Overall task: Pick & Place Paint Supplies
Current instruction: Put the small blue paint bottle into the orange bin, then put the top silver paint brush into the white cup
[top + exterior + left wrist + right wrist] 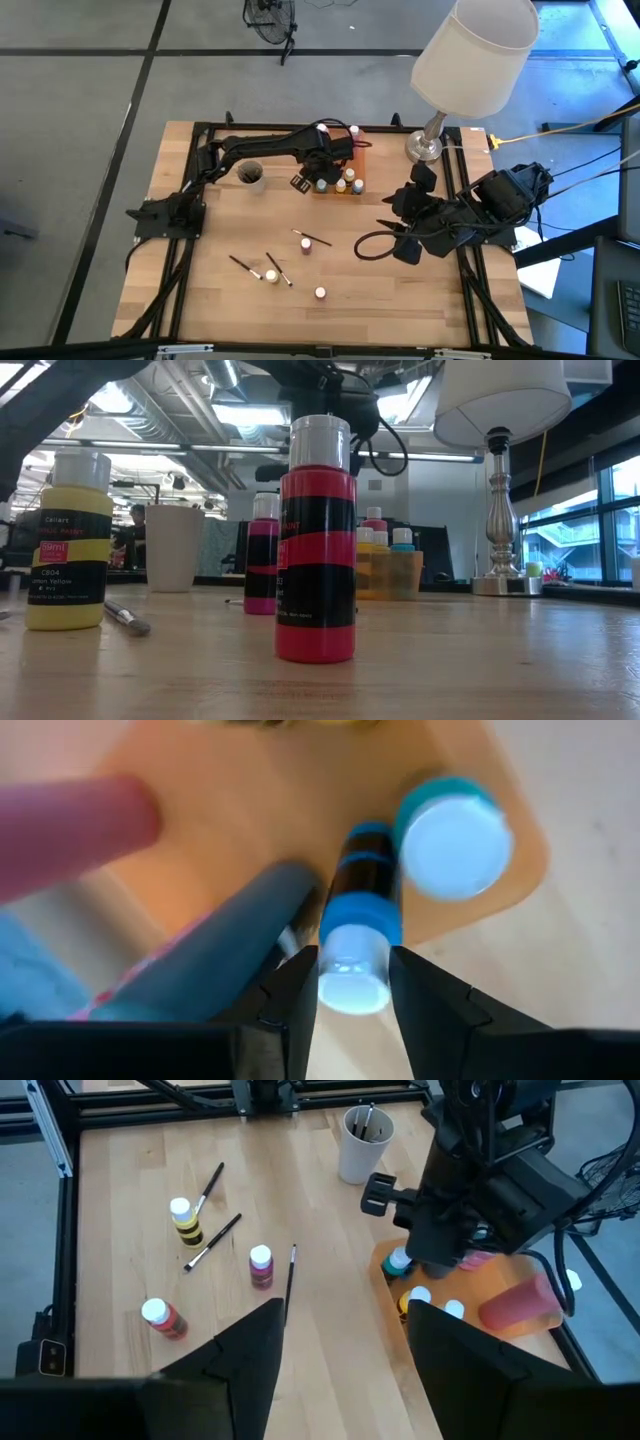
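Paint supplies are seen spread across a wooden table [200,300], partly gathered at its far side and partly loose near the front. At far left, a white cup [252,177] holding dark brushes is stood beside the left arm. Three thin brushes are left lying on the open wood: one [241,265] ending at a yellow bottle [271,275], a second [279,270] just beside it, and a third [314,238] running past a pink bottle [305,244]. A red bottle [320,293] is stood alone nearest the front edge; in the low view it [316,540] is seen upright, with the yellow one [68,542] and the pink one [262,554] behind it.

Toward the middle, the left gripper [352,990] is held over an orange tray [360,160] at the table's far side, where several small bottles are grouped. Its fingers [290,1005] are clamped on the white cap of a blue-labelled bottle [358,925], held just beside a teal-capped bottle [452,838] standing at the tray's edge.

At right, the right gripper [345,1350] is parked above the table, well apart from the loose bottles, with its fingers [245,1355] held apart and nothing between them. A white-shaded lamp [470,55] is stood at the far right corner.
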